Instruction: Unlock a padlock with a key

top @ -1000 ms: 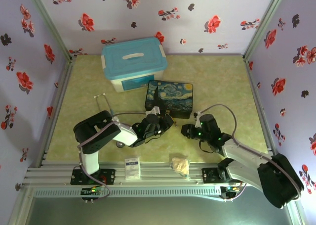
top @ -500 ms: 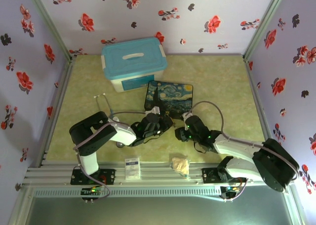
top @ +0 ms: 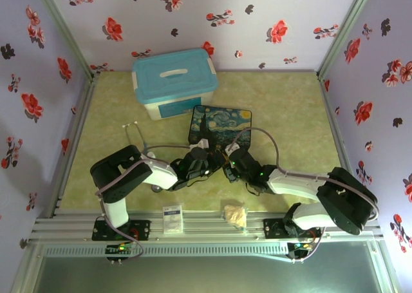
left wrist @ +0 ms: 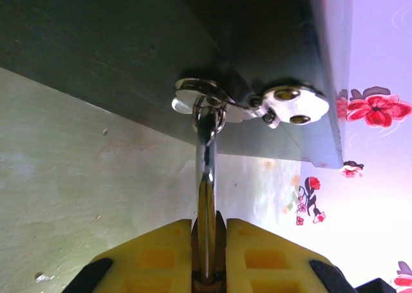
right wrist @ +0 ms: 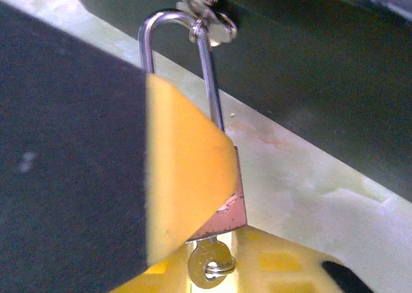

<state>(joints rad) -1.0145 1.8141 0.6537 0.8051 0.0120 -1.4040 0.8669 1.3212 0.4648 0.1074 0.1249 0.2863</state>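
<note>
My two arms meet in the middle of the counter (top: 290, 113), at the near wall of the starry-night tin box (top: 222, 127). My left fingers (top: 208, 158) come in from the left and are closed on the padlock (right wrist: 226, 217). In my left wrist view the two yellow pads squeeze it edge-on, and its thin silver shackle (left wrist: 206, 170) rises straight out of them to the hasp (left wrist: 205, 101) on the dark wall of the tin. In my right wrist view the shackle is hooked through the hasp's loop. Both its legs run down behind the yellow pad of my left fingers, and a worn coppery corner of the padlock's body pokes out below that pad. Whether the shackle is sprung I cannot tell. The key (right wrist: 205, 265) sticks out just beneath the body, its head carrying a small wire ring, its blade hidden. My right fingers (top: 226, 164) reach in from the right, just beside the left ones, with yellow tips on either side of the key's head. Whether they pinch it or stand slightly apart I cannot tell. A blue-lidded plastic box (top: 174, 80) stands on the far left side of the tin, and a stethoscope (top: 136, 135) lies to the tin's left.
</note>
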